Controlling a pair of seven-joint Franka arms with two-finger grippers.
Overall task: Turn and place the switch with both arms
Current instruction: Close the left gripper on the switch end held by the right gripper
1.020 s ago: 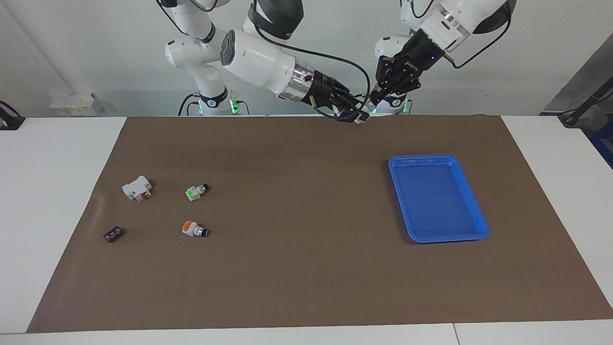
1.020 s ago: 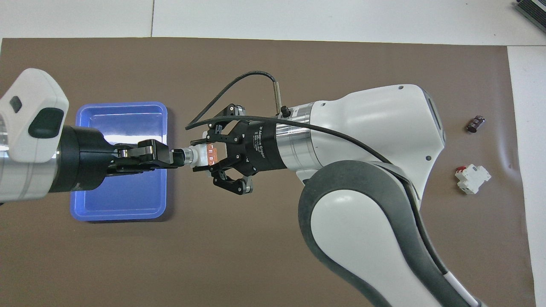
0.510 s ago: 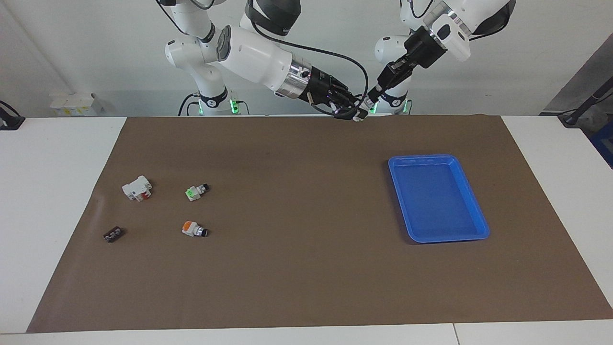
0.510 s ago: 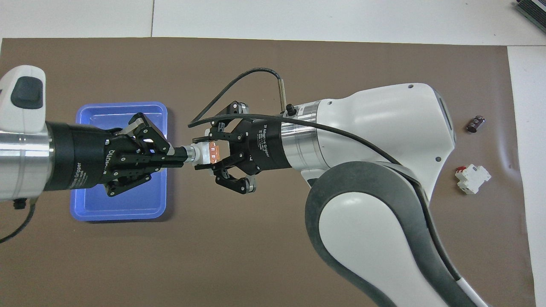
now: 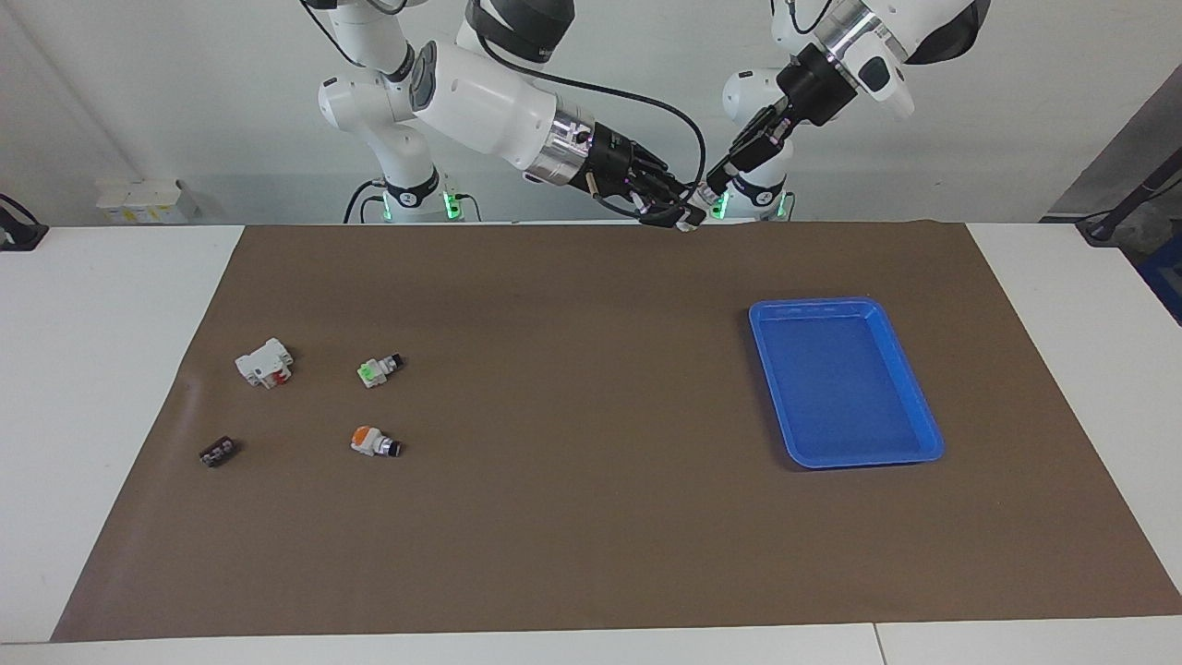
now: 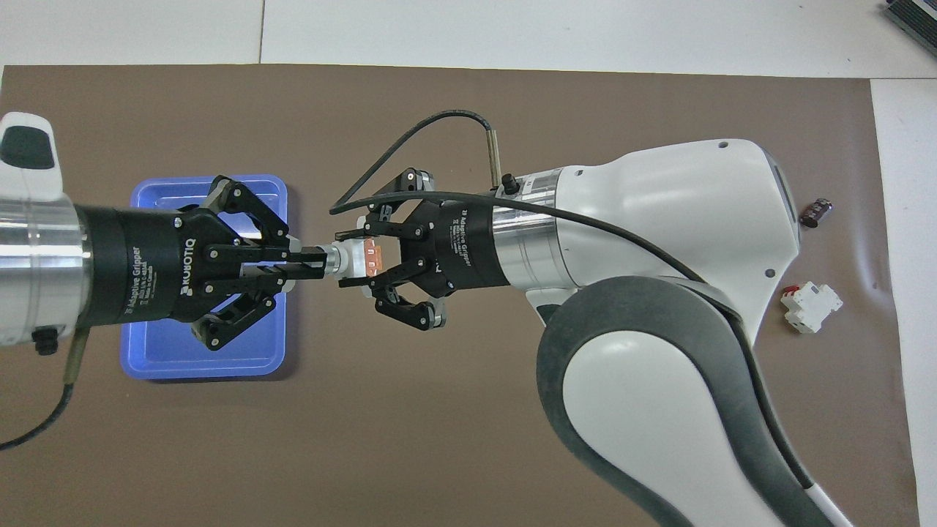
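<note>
Since a moment ago my left fingers (image 6: 311, 262) have rolled round, clamped on the switch (image 6: 356, 258) knob. My right fingers (image 6: 359, 256) grip its body. We hold it up over the counter (image 5: 591, 517), turning. Next: let one go, drop it into the one blue tray (image 6: 208, 362) under my left fingers. Four other parts lie near each other.

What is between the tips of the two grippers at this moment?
The switch, held in the air: the left gripper is shut on its knob end, the right gripper on its white body. The overhead view shows it best.
</note>
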